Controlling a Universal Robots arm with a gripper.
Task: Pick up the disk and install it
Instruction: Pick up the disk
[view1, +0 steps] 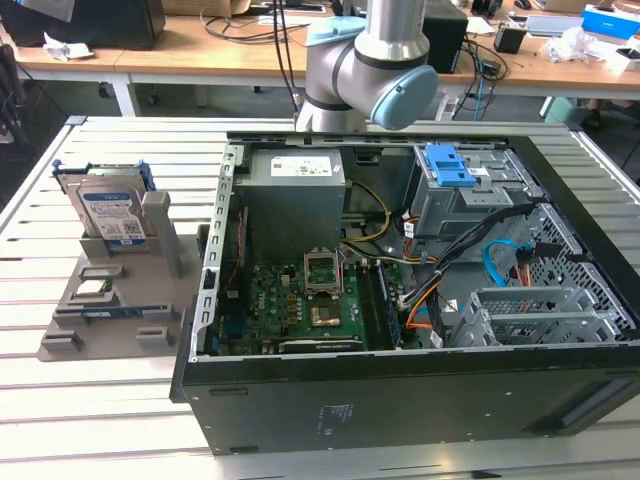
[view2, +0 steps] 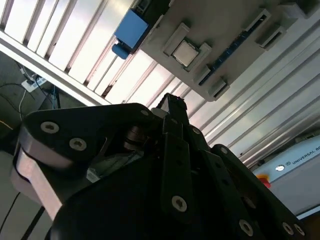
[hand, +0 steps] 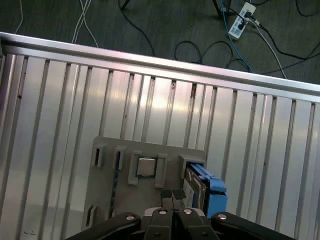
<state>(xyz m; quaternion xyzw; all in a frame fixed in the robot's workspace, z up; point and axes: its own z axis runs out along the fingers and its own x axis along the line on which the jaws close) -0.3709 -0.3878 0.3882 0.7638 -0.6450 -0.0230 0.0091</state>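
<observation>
The disk (view1: 110, 212) is a silver hard drive with a white-and-blue label and blue rails. It stands on edge in a grey holder (view1: 105, 305) at the exterior view's left, outside the computer case (view1: 400, 400). In the first wrist view the disk (hand: 204, 187) shows its blue rail beside the holder (hand: 150, 152). My gripper (hand: 173, 194) hangs high up, off to the left of the holder, fingers together with nothing between them. The second wrist view has the gripper (view2: 172, 101) below the holder (view2: 220, 30) and the disk's blue rail (view2: 131, 27).
The open case holds a grey power supply (view1: 295, 195), a motherboard (view1: 300, 300), a blue latch flap (view1: 447, 165) and a metal drive cage (view1: 535, 315). A small square chip (hand: 146, 166) sits in the holder. Everything rests on a slatted metal table (view1: 60, 420). Cables lie on the floor (hand: 150, 30).
</observation>
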